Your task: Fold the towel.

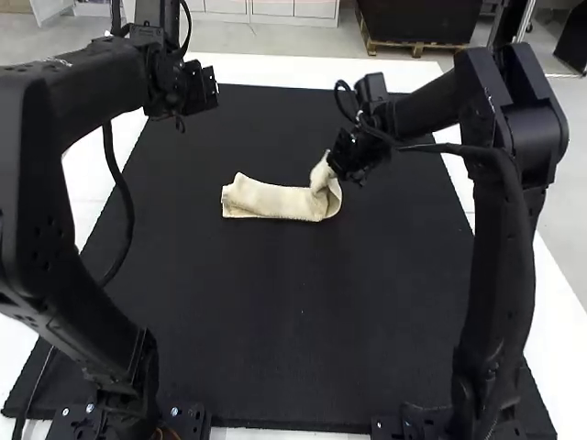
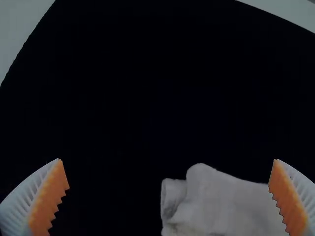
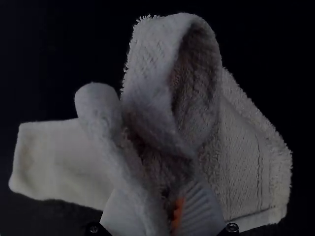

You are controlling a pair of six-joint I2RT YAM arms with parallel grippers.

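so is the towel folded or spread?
Folded: the towel lies in a narrow strip, its right end lifted in the right pincer.

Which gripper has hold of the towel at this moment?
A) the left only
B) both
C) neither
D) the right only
D: the right gripper pinches a raised part of the towel, while the left gripper is open and apart from it.

The high view is bright, the white tabletop (image 1: 556, 339) nearly washed out at lower right. Both wrist views are dim, their darkest areas sinking almost to black.
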